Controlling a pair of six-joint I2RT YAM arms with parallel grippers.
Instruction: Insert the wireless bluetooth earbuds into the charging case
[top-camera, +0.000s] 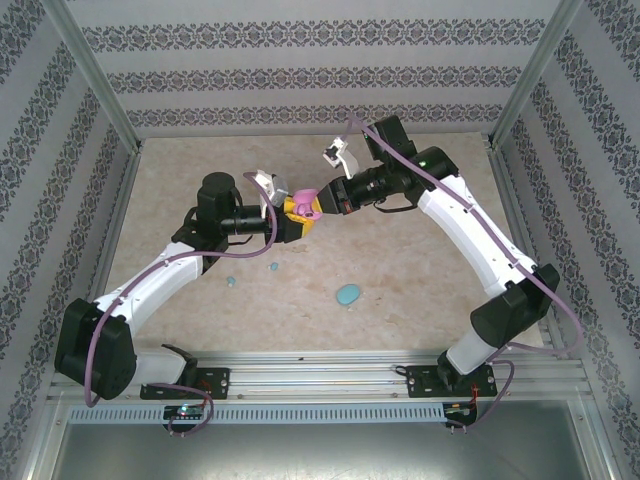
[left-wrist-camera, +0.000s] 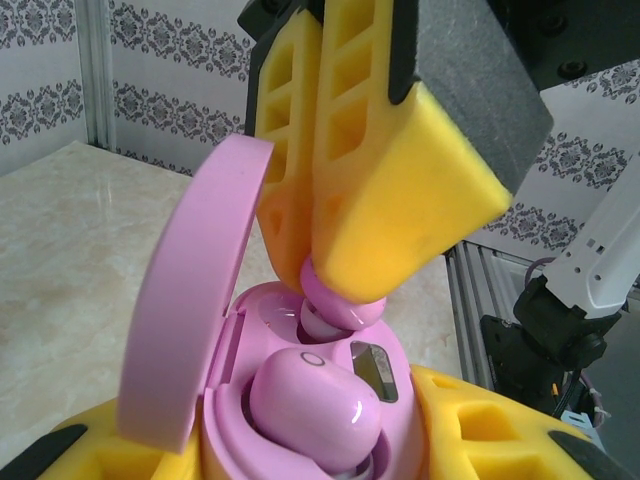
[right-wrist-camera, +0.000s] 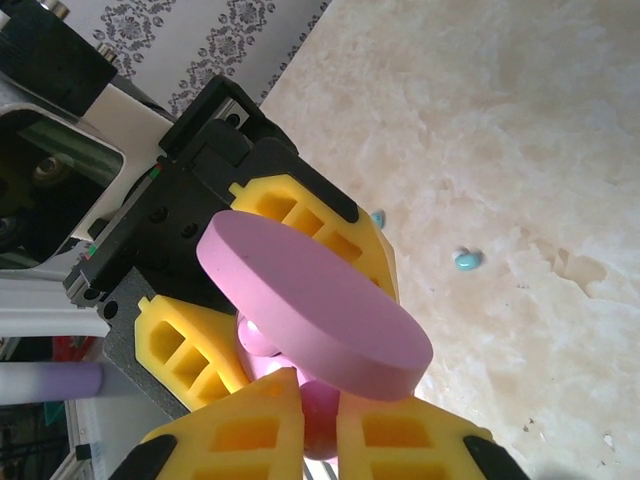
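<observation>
Right fingers (left-wrist-camera: 400, 230) are letting go of a pink earbud (left-wrist-camera: 335, 300). It's already sitting partway in the far well of the pink case (left-wrist-camera: 228, 425), tip end pointing down. I'm guessing a short push down is all that's left. Left fingers (left-wrist-camera: 110, 460) are clamping the case from both sides, holding it up off the desk (top-camera: 420, 260). Another pink earbud (left-wrist-camera: 305, 400) is already sitting in the nearer well. The open lid (left-wrist-camera: 190, 300) is standing close beside the right fingers, so that's worth watching. Farther off, a light-blue case (top-camera: 348, 294) and two light-blue earbuds (top-camera: 230, 281) are lying on the desk's near part.
</observation>
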